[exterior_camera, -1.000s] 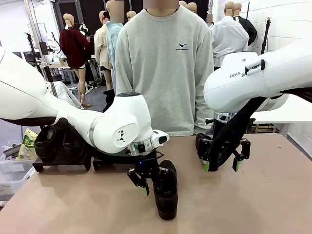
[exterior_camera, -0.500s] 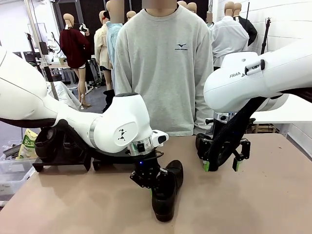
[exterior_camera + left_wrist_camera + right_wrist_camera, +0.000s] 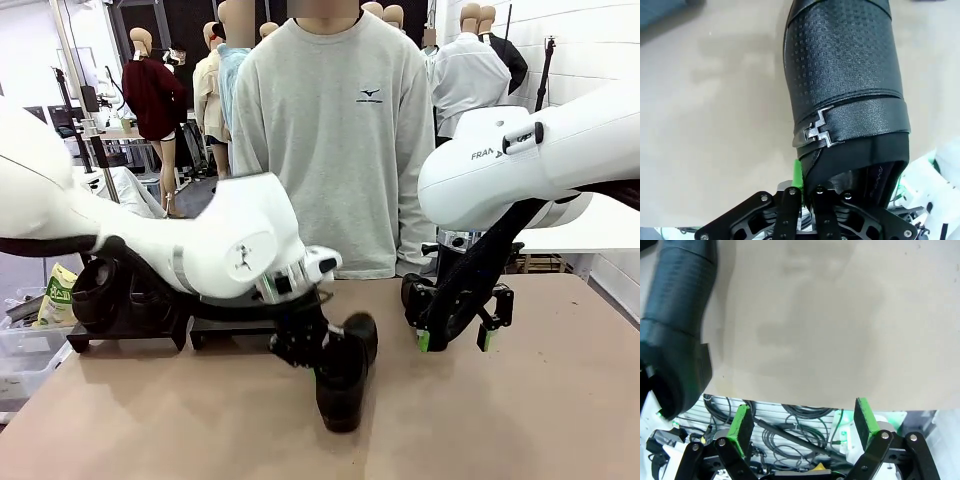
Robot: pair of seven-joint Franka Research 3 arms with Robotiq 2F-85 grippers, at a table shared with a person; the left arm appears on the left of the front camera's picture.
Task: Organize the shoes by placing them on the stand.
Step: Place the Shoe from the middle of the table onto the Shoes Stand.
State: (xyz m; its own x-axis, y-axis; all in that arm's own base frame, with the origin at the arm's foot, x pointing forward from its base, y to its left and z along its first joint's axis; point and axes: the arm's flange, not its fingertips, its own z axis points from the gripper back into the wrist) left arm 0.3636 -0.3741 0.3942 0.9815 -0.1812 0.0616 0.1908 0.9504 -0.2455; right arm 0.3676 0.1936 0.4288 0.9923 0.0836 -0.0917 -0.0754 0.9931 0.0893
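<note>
A tan bench lies between you and a person standing at its far side, with the low black stand at the far left. At least one dark shoe already sits on that stand; how many are there I cannot tell. Your left end effector is clamped on the side rim of a black shoe near the middle of the bench, which hangs with its toe toward the far side. Your right end effector hangs with jaws spread and empty, and another shoe lies on the bench just beyond it. By my reckoning, the held shoe has yet to go left to the stand, and the right-hand one after it.
</note>
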